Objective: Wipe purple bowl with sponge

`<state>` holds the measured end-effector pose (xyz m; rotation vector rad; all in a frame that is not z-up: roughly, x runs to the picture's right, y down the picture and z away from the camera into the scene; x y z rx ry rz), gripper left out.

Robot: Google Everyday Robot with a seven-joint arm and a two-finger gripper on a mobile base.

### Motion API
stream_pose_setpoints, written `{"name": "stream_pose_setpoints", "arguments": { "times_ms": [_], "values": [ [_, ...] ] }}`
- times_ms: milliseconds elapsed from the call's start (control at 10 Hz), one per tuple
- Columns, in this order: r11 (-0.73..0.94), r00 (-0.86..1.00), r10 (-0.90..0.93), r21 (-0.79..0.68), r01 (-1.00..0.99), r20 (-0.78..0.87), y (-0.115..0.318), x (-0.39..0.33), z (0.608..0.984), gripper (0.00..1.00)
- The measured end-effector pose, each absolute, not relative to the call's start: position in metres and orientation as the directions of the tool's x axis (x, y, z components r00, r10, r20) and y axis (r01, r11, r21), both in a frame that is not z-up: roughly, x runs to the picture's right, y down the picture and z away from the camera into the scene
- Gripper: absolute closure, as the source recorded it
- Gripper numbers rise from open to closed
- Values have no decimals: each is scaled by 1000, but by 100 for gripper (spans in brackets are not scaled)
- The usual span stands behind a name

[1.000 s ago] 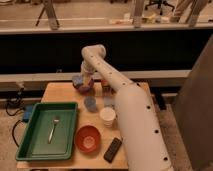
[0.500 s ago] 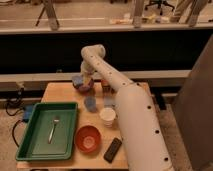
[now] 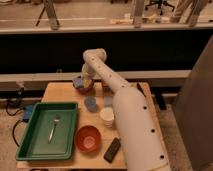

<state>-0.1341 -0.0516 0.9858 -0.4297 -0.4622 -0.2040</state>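
Hovering directly over the glossy, likely slippery purple bowl (image 3: pixel 83 87), the hand (image 3: pixel 87 79), spread or pinching I cannot tell, should grip the soft, light sponge across its middle.

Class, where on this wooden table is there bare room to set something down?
Bare wood: the back-left corner, between green plastic tray and round dark purple bowl, left of the gripper. Crowded: small blue cup, white cup, orange-red bowl, black block beside the arm.
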Motion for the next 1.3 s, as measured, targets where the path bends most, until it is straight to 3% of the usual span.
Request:
{"name": "stream_pose_setpoints", "arguments": {
  "times_ms": [800,1300],
  "values": [
    [894,844,-101,-324,309,527,-67,-142,1023,100],
    [891,839,-128,-310,331,528,-79,-145,1024,100]
  ]
}}
